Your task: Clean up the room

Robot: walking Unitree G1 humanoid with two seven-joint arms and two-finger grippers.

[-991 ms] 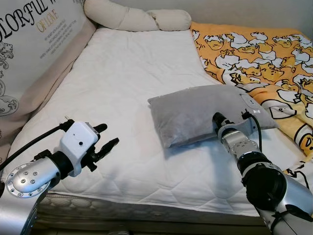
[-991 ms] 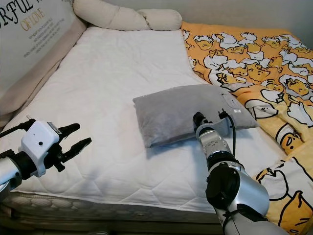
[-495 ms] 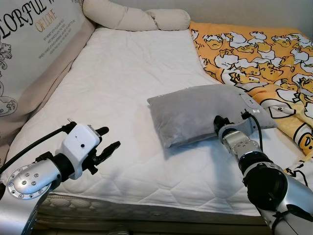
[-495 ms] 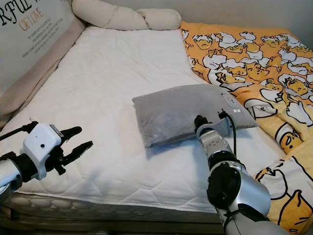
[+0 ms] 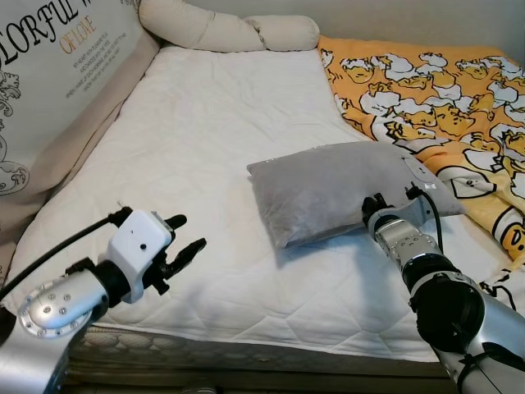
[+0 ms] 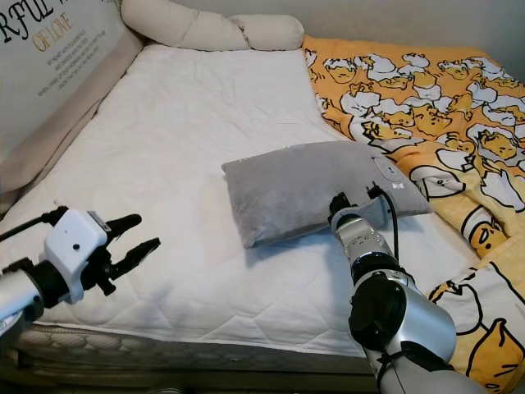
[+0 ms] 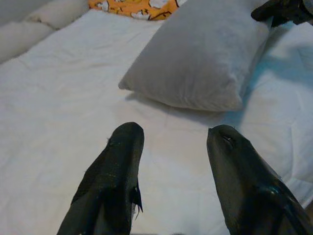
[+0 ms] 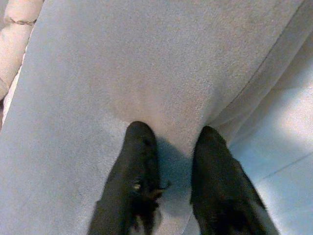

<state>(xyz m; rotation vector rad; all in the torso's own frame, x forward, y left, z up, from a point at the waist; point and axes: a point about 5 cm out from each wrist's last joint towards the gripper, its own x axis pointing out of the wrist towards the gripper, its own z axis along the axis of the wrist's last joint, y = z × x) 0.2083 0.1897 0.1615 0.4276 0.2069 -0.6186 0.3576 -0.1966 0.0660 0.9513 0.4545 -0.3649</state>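
Lower left of the frame, the left claw [image 5: 187,236] hovers over the white mattress [image 5: 213,139], fingers spread, holding nothing. Mid-frame lies the grey pillow [image 5: 328,187]; the right claw [image 8: 171,161] has its near edge pinched between its fingers. Upper right, the duck-print blanket [image 5: 435,90].

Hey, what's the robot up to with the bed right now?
The robot is tidying a bed. Its right gripper is at the near edge of the grey pillow that lies on the white mattress, fingers pressed into the fabric with a fold between them. The left gripper hovers open over the mattress, off to the pillow's left, holding nothing. An orange duck-print blanket lies bunched on the right side, the pillow's far end resting on it.
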